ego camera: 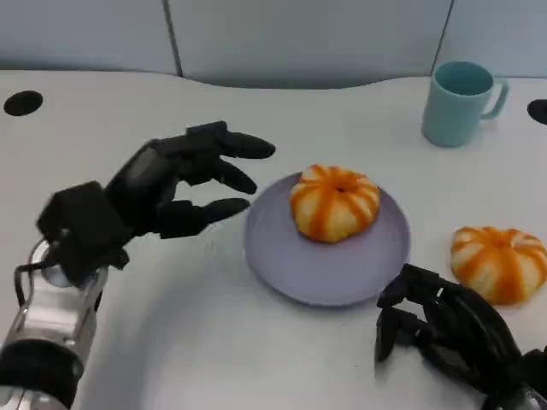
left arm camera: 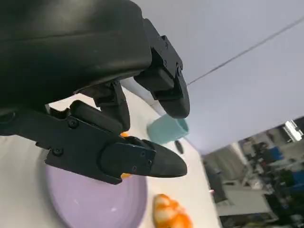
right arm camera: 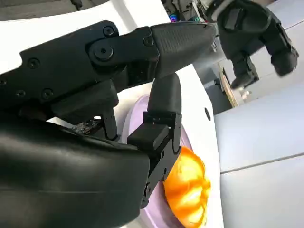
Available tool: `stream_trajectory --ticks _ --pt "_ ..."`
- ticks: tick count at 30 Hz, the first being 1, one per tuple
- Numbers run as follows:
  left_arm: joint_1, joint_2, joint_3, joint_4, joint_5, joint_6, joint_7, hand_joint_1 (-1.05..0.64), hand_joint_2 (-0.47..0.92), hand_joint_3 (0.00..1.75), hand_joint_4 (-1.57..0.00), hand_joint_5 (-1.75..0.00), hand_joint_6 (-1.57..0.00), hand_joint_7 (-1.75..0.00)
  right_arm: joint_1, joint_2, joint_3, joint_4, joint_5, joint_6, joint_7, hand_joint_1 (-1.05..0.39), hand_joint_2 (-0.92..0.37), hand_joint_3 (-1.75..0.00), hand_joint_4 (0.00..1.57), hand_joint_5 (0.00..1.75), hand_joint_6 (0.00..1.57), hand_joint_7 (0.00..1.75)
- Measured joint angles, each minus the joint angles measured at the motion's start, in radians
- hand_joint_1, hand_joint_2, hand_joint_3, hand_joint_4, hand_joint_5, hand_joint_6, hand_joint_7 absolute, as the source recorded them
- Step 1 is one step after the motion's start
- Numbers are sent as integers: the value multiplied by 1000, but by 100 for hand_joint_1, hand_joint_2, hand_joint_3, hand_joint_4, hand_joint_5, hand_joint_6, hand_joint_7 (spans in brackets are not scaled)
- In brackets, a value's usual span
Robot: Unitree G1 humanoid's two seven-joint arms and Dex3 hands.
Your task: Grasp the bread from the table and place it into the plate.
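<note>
We see a white table (ego camera: 282, 359) with a curved far edge, and a dark round hole (ego camera: 23, 102) near its far left corner. Behind it stand pale grey-blue wall panels (ego camera: 299, 38) split by thin dark seams. In the left wrist view we make out a blurred, cluttered room (left arm camera: 266, 180) beyond the table, with a bright lamp (left arm camera: 290, 129) overhead.
</note>
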Motion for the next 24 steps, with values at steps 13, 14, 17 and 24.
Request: stream_trajectory --ticks 13,14,17,24 --pt "190 -80 185 -205 -320 398 -110 -64 92 27 -51 -163 -57 -112 -7 -4 -1 7 0 4 0 -52 -92 -23 68 161 67 122" --pt "202 -82 195 -231 -337 435 -110 -64 92 27 -50 -165 -56 -115 -7 -5 -1 7 -1 4 -1 -52 -92 -23 68 161 67 122" --pt "241 -91 220 -297 -381 516 -111 -62 92 35 -47 -172 -47 -132 -6 -5 0 7 -3 2 -3 -52 -92 -23 68 161 67 122" --pt "276 -104 244 -353 -396 577 -111 -61 92 36 -47 -173 -45 -135 -6 -5 -1 9 -3 -1 -3 -52 -92 -23 69 161 67 122"
